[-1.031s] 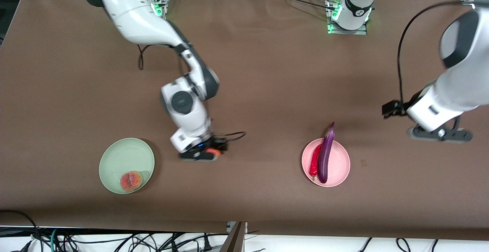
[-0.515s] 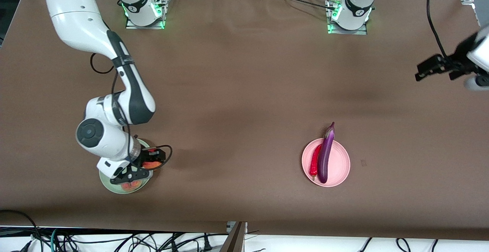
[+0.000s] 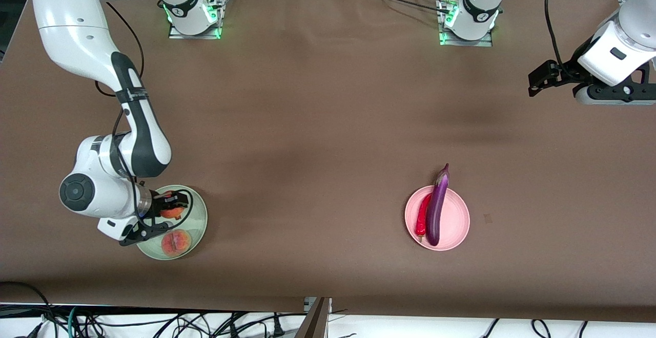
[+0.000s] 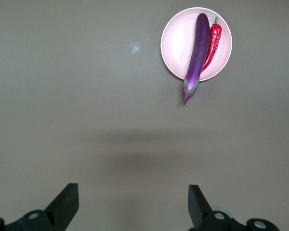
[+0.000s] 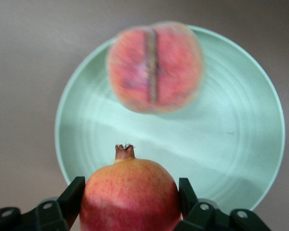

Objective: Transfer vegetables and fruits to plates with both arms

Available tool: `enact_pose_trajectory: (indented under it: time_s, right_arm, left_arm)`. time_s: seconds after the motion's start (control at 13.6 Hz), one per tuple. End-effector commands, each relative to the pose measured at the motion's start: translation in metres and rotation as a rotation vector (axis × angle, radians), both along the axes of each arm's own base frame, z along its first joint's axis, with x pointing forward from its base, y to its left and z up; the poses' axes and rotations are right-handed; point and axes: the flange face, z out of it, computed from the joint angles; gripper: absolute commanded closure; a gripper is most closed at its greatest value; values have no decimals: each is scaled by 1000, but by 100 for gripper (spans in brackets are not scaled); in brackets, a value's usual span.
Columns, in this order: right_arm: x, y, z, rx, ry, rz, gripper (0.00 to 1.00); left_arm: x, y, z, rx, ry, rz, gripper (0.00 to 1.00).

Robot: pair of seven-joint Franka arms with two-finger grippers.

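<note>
My right gripper [image 5: 130,202] clamps the pomegranate [image 5: 130,192] over the green plate [image 3: 197,215], beside the peach [image 3: 177,242]. My left gripper [image 4: 132,204] hangs open over bare table [image 3: 328,123]; eggplant [image 3: 436,210] and chili [image 3: 423,215] fill the pink plate [image 3: 458,220].

You've got two plates on the counter [image 3: 328,123], both toward the front camera's edge and well apart. Green plate [image 3: 197,210] sits at the right arm's end, pink plate [image 3: 458,220] closer to the left arm's end. Peach [image 3: 176,242] lies in the green plate, on its camera-side part. Right gripper [image 3: 166,214] is over that same plate with the pomegranate [image 3: 172,212] clamped between its fingers, above the plate's base-side part. Eggplant [image 3: 437,207] and chili [image 3: 423,215] lie side by side in the pink plate, touching; the eggplant's cap end overhangs the rim toward the bases. Left gripper [image 3: 602,92] is over bare counter at the left arm's end, well apart from the pink plate.
</note>
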Motion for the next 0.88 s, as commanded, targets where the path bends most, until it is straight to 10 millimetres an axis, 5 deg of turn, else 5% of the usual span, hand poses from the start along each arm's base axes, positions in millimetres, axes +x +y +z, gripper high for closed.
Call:
enact_pose_trajectory:
  time_s: [0.0, 0.07, 0.15, 0.37, 0.81]
  right_arm:
    - [4, -14, -4, 23, -37, 22, 77]
    - [4, -18, -9, 24, -39, 21, 60]
    - [4, -20, -10, 26, -40, 9, 5]
    - [9, -16, 29, 33, -75, 17, 0]
    - [-28, -15, 196, 27, 11, 20, 0]
  left_arm:
    - [1, -1, 2, 8, -2, -13, 0]
    - [0, -1, 2, 8, 1, -13, 0]
    - [0, -1, 2, 7, 1, -13, 0]
    - [1, 5, 2, 0, 5, -43, 0]
    - [1, 6, 2, -5, 5, -46, 0]
